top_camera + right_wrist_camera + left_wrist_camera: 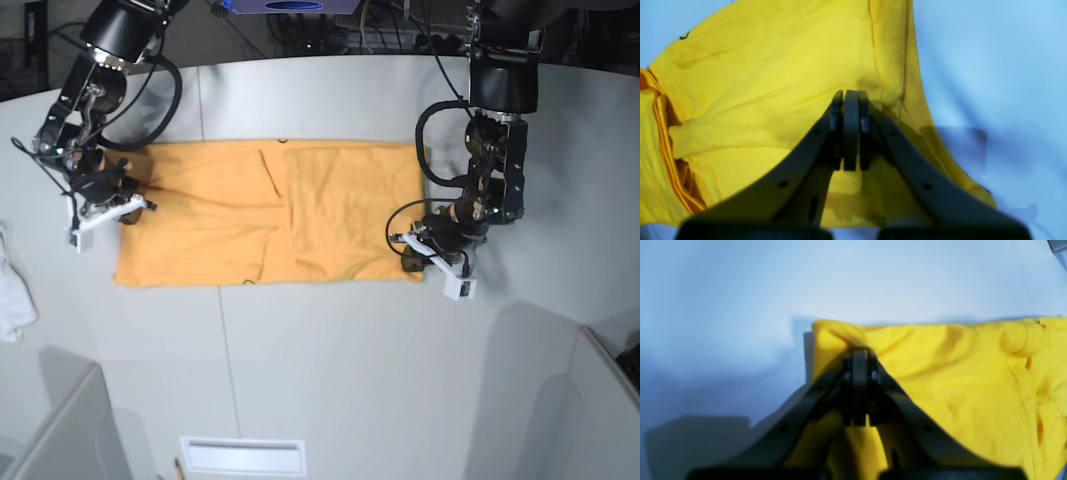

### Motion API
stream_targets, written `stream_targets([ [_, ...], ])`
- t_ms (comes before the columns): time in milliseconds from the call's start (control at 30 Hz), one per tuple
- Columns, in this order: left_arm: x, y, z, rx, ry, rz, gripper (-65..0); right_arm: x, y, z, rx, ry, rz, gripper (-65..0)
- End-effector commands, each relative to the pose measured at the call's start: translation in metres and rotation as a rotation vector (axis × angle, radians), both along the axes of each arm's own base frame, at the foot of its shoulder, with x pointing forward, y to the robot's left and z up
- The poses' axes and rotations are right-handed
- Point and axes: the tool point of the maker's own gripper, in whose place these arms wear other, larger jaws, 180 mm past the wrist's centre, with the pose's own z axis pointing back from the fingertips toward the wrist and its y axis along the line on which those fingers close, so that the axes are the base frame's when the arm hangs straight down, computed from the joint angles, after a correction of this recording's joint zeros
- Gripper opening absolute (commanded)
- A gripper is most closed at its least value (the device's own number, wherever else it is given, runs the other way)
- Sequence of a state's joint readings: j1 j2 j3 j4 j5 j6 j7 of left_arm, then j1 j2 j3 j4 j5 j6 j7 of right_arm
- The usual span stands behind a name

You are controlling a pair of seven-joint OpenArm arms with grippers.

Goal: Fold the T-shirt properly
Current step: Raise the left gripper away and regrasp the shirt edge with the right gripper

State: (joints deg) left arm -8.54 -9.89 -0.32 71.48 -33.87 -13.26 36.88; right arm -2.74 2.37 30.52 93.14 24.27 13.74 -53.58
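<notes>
The orange-yellow T-shirt (270,215) lies flat on the white table as a long rectangle with its sides folded in. My left gripper (410,260) is at the shirt's near right corner. In the left wrist view the left gripper (860,351) is shut on a bunched corner of the shirt (957,373). My right gripper (128,213) is at the shirt's left edge. In the right wrist view the right gripper (850,95) is shut and empty above the shirt (756,83). A trace of black print (684,35) peeks out at one fold.
A small white cloth (14,290) lies at the table's left edge. A white slotted plate (243,455) sits at the front. Grey panels (50,430) stand at the front left and at the front right (560,400). Cables and equipment (330,30) lie behind the table.
</notes>
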Motion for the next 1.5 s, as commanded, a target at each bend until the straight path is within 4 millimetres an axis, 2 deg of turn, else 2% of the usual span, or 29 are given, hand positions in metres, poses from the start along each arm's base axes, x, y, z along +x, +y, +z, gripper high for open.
stream_targets([
  [0, 0.009, 0.0, 0.021, 0.001, -0.068, -0.005, -65.0, 0.01, -0.006, 0.011, -0.01, -0.046, -0.005, -65.0],
  [167, 0.003, -0.01, 0.064, 0.006, -0.195, -0.041, -65.0, 0.019, -0.011, 0.02, -0.023, -0.064, -0.003, -65.0],
  [233, -0.004, 0.001, 0.074, 0.007, -0.226, -0.005, -65.0, 0.028, -0.013, 0.027, -0.025, -0.082, -0.002, -65.0],
  [267, -0.012, 0.011, 0.077, 0.011, -0.232, 0.022, -65.0, 0.028, -0.015, 0.028, -0.028, -0.07, 0.003, -61.1],
  [333, -0.026, 0.029, 0.083, 0.027, -0.255, 0.045, -65.0, 0.028, -0.015, 0.029, -0.012, -0.047, 0.021, -40.8],
  [367, -0.033, 0.037, 0.085, 0.037, -0.264, 0.049, -65.0, 0.03, -0.014, 0.032, 0.013, -0.05, 0.027, -33.0],
  [400, -0.039, 0.046, 0.087, 0.049, -0.273, 0.053, -65.0, 0.033, -0.012, 0.035, 0.049, -0.062, 0.036, -26.9],
  [433, -0.045, 0.055, 0.09, 0.061, -0.283, 0.057, -65.0, 0.035, -0.012, 0.035, 0.087, -0.068, 0.043, -24.3],
  [533, -0.065, 0.086, 0.089, 0.102, -0.281, 0.102, -65.0, 0.042, -0.028, 0.033, 0.224, -0.088, 0.002, -25.7],
  [667, -0.101, 0.124, 0.075, 0.162, -0.214, 0.173, -65.0, 0.034, -0.052, 0.005, 0.284, 0.002, -0.054, -26.6],
  [767, -0.123, 0.126, 0.074, 0.189, -0.194, 0.156, -65.0, 0.025, -0.063, -0.007, 0.288, 0.051, -0.073, -26.3],
  [900, -0.126, 0.111, 0.083, 0.192, -0.227, 0.08, -65.0, 0.024, -0.069, -0.011, 0.29, 0.071, -0.08, -26.3],
  [1033, -0.127, 0.108, 0.081, 0.177, -0.223, 0.091, -65.0, 0.02, -0.037, -0.024, 0.274, 0.15, 0.038, -26.3],
  [1200, -0.127, 0.108, 0.082, 0.181, -0.225, 0.086, -65.0, 0.008, -0.002, -0.041, 0.319, 0.19, 0.082, -26.6],
  [1333, -0.127, 0.109, 0.081, 0.184, -0.224, 0.087, -65.0, -0.004, 0.012, -0.048, 0.342, 0.231, 0.131, -26.6],
  [1467, -0.125, 0.111, 0.078, 0.179, -0.22, 0.094, -65.0, -0.01, 0.017, -0.049, 0.345, 0.254, 0.164, -26.7],
])
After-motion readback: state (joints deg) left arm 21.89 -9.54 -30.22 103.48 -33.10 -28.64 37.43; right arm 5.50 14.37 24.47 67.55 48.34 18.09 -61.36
